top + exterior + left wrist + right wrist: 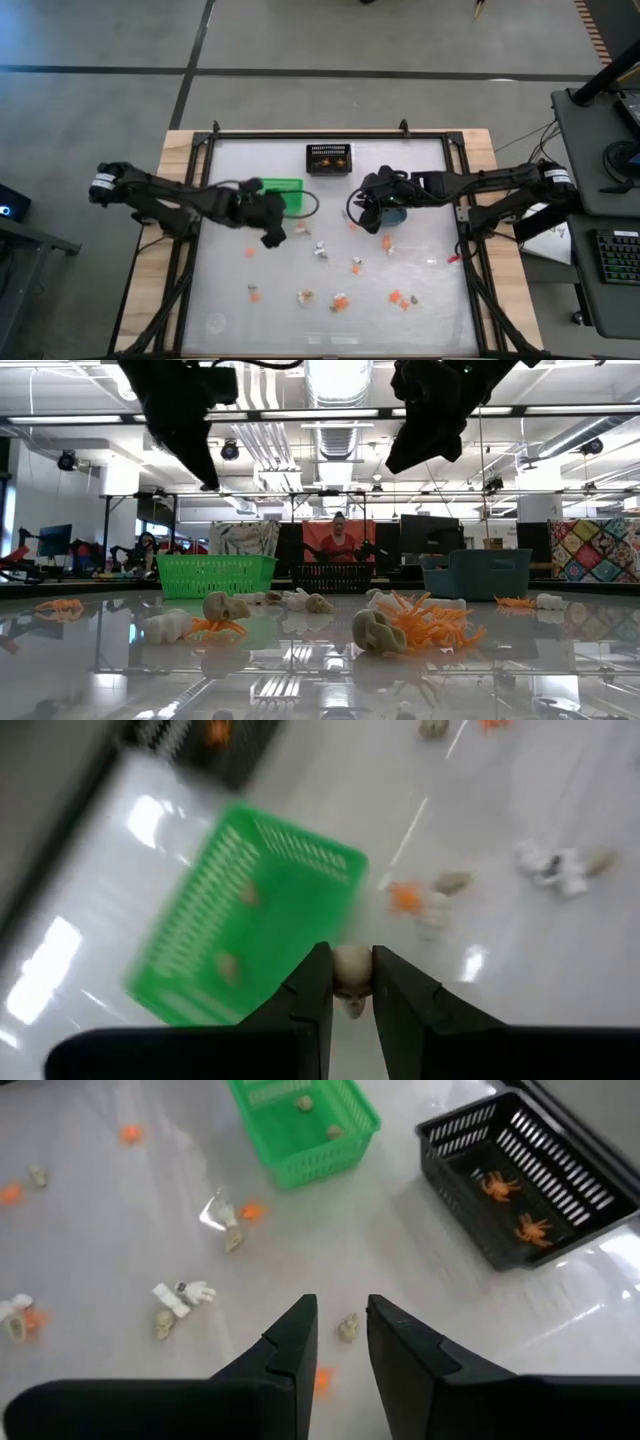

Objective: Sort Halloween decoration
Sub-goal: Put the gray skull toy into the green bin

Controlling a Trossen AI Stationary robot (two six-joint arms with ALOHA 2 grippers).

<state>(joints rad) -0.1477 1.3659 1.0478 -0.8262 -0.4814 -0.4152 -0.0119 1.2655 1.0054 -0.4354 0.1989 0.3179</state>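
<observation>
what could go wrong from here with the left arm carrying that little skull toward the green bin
1. The left gripper pinches the tan skull only at its fingertips, beside the green bin; it could slip and land on the table.
2. Released too early, it may hit the bin's rim and bounce out.
3. The right gripper hangs with nothing between its fingers, over scattered trinkets; descending, it might knock some aside.

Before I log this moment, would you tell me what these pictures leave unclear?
- Blue-grey bin, high view: mostly under the right gripper, contents hidden.
- Green bin, left wrist view: blurred, so its two tan pieces cannot be identified.
- Tan trinket between the left gripper's fingers: its lower part is covered by them.
</observation>
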